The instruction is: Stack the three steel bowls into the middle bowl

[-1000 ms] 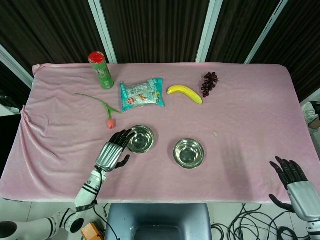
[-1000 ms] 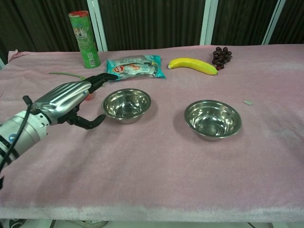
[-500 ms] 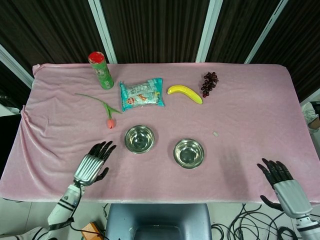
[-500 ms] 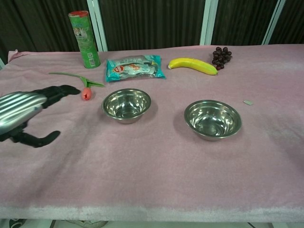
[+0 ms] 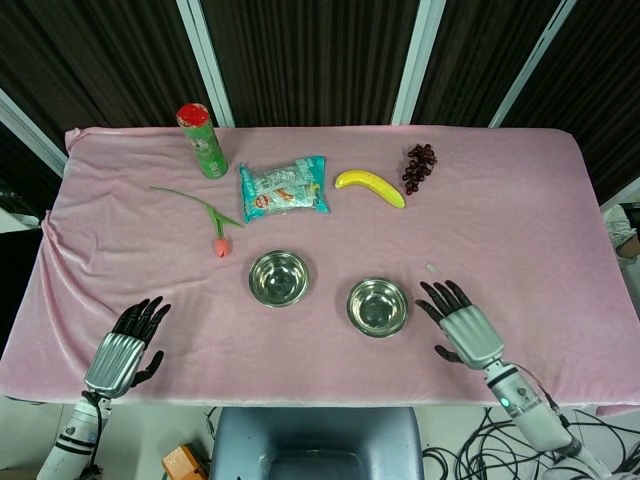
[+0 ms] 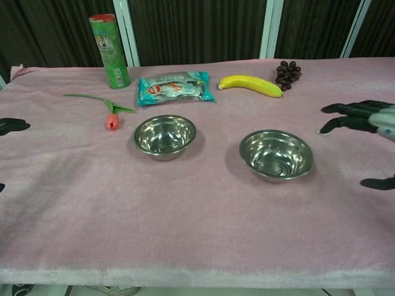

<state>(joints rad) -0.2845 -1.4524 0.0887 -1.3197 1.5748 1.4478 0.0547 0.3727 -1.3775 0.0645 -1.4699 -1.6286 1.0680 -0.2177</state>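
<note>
1. Two robot hands have traded places since a second ago: the left robot hand (image 5: 124, 343), which was up against the left steel bowl (image 5: 278, 277), has pulled back to the near-left edge of the surface (image 5: 520, 210), while the right robot hand (image 5: 462, 323) has come in from the near right corner to sit just beside the right steel bowl (image 5: 377, 305).
2. Both robot hands are empty with fingers spread apart.
3. Only two steel bowls show, both upright, shiny and empty, side by side but apart near the middle of the pink cloth.
4. Behind them lie a tulip (image 5: 221, 247), a snack packet (image 5: 284, 187), a banana (image 5: 369, 186), grapes (image 5: 419, 166) and a green can (image 5: 202, 140).
5. Bare cloth runs wide to either side and along the near edge.
</note>
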